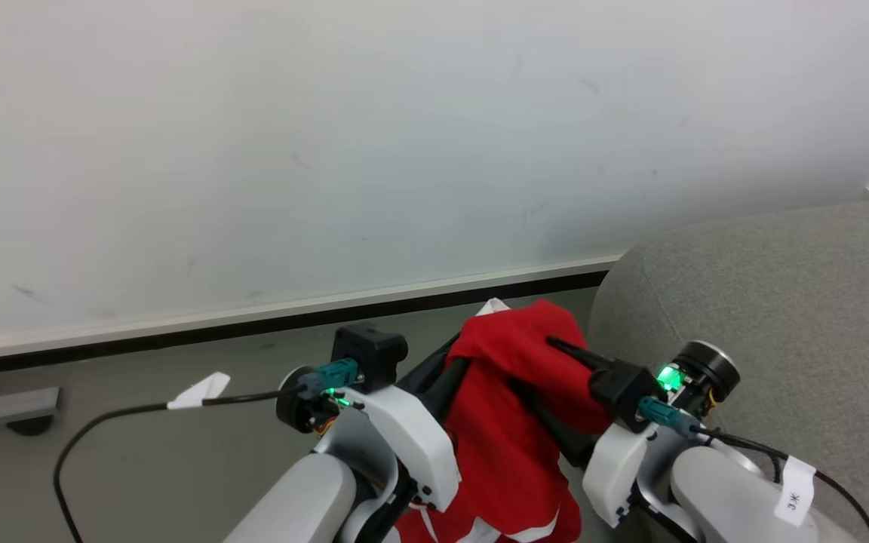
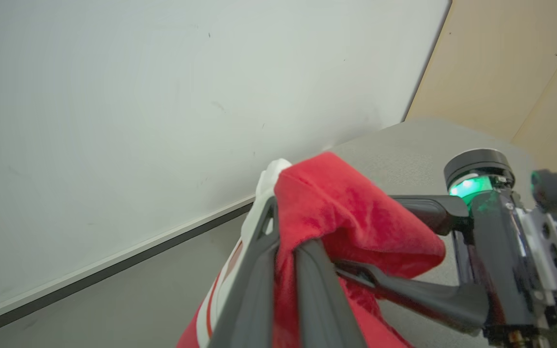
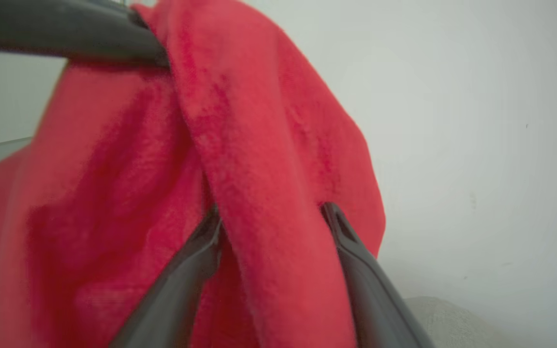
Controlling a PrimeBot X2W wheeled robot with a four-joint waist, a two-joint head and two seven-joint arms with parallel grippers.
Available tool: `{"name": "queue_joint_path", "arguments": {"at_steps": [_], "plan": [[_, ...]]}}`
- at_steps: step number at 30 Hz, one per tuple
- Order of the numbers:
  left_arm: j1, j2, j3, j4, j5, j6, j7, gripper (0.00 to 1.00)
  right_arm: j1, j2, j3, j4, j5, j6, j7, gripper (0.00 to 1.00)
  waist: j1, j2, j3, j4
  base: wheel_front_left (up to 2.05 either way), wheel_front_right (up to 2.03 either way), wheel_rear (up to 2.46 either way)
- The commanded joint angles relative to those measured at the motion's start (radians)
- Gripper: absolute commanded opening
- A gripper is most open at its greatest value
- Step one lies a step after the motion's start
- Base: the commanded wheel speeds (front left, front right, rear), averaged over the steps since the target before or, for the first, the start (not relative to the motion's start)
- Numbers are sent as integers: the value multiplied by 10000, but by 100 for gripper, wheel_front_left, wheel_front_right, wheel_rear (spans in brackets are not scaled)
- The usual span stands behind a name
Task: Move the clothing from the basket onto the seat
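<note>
The red clothing [image 1: 510, 407] hangs in the air between my two raised arms, white trim showing at its lower edge. My left gripper [image 1: 461, 362] is shut on its upper fold; in the left wrist view the two fingers [image 2: 259, 270] pinch the red fabric [image 2: 336, 203] close together. My right gripper [image 1: 559, 348] stands wide open, and a band of the clothing [image 3: 259, 169] runs between its spread fingers [image 3: 356, 270]. The grey seat [image 1: 781, 302] lies right beside the clothing, to the right. The basket is out of view.
A white wall with a dark baseboard [image 1: 291, 320] stands close ahead, over a grey floor. A black cable with a white tag [image 1: 201, 388] trails left of my left arm. A low grey object [image 1: 4, 407] sits at the far left. A wooden panel [image 2: 525, 72] rises behind the seat.
</note>
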Motion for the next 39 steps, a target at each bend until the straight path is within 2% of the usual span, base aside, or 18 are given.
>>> {"name": "queue_joint_path", "arguments": {"at_steps": [1,3,9,18,19,20,21,30,39], "plan": [[-115,-20,-3,88,-174,-36,-37,0,-199,317,-8,548,385,-21,-142,100,-1,-1,-9,44,0,0,0],[-167,-56,-12,187,-196,-34,-79,0,-289,632,57,1042,747,-21,-239,0,-1,-1,-17,79,0,0,0],[-246,-43,29,559,-166,71,-226,0,-608,1224,168,2029,1542,-21,-782,0,-1,-1,-10,126,0,0,0],[-323,-7,5,984,-74,165,-493,0,-962,1618,-218,3016,1868,-21,-1385,0,-1,-1,44,207,0,0,0],[-325,-5,12,1017,-32,210,-558,32,-1005,1651,-298,3083,1865,-21,-1445,0,-1,-1,50,219,0,0,0],[-325,-5,12,1017,-32,210,-558,32,-1005,1651,-298,3083,1865,-21,-1445,0,-1,-1,50,219,0,0,0],[-308,-5,-10,1104,17,244,-638,100,-1046,1705,-455,3210,1811,-21,-1470,0,-1,-1,58,247,0,0,0],[-138,-94,-98,1336,-103,290,-831,100,-863,1808,-1195,3015,1399,-21,-1521,0,-1,-1,93,388,0,0,0],[160,-30,-231,1451,-173,244,-1070,100,-548,1482,-2029,2775,1121,-21,-1522,0,-1,-1,108,465,0,0,0]]}}
